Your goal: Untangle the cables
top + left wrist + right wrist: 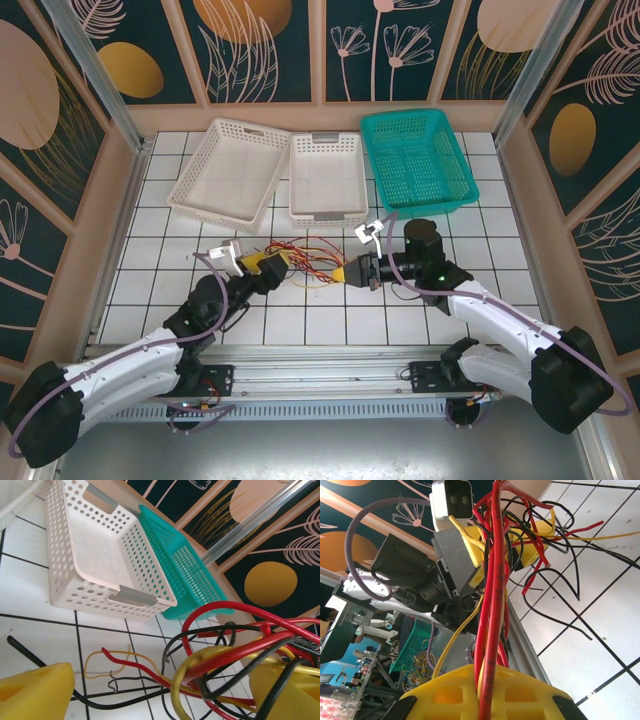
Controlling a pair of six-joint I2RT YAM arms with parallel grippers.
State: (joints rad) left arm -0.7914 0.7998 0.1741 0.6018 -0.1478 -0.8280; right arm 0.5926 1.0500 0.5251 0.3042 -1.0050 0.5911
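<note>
Cables [308,262], a red, black and yellow tangle, are hanging just on the near side of the handled white basket [327,180], strung between both hands. Right hand [347,273] is clamping shut on a bunch of mostly red strands. Left hand [280,263] is still wide open but closing around the knot, gripping nothing. Step, as judged: pulling the tangle apart, and it looks early. Next move is calling for the left hand closing on one strand only, then drawing it sideways. White tiled table [160,250] is carrying everything; leaf-print panels are walling it in.
</note>
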